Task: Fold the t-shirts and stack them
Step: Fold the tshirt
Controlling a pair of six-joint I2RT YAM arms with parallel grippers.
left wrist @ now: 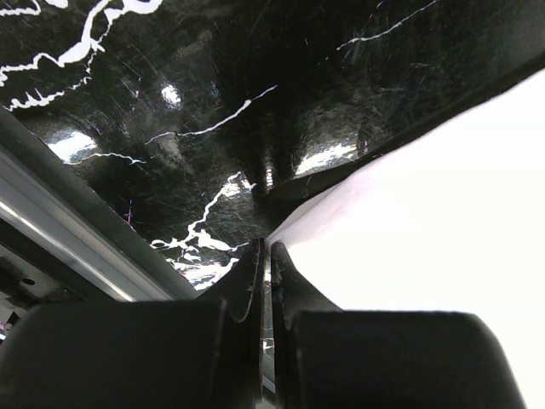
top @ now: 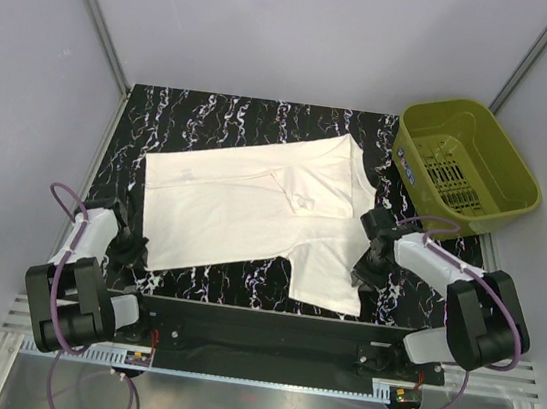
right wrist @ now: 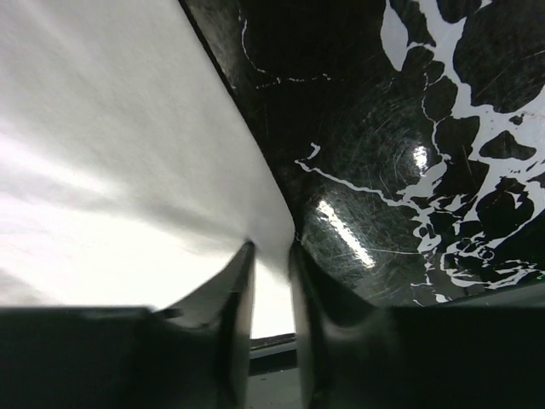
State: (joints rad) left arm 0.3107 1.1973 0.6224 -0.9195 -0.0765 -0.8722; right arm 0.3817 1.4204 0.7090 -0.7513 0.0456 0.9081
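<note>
**Cream t-shirt partly folded, my pincers at its near corners**

The t-shirt (top: 242, 211) lies smooth and soft across the middle of the glossy black marbled surface (top: 224, 117). An olive slotted plastic basket (top: 517, 196) stands at the upper right, apart from it. My right pincer (right wrist: 271, 256) is closing on the hem. My left pincer (left wrist: 265, 256) is closed on the cloth's edge.

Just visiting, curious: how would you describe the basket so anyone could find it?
Start at the black marbled table. At its far right corner sits an olive-green plastic basket with a slotted floor. Unlike the flat white t-shirt beside it, it is coloured.
</note>
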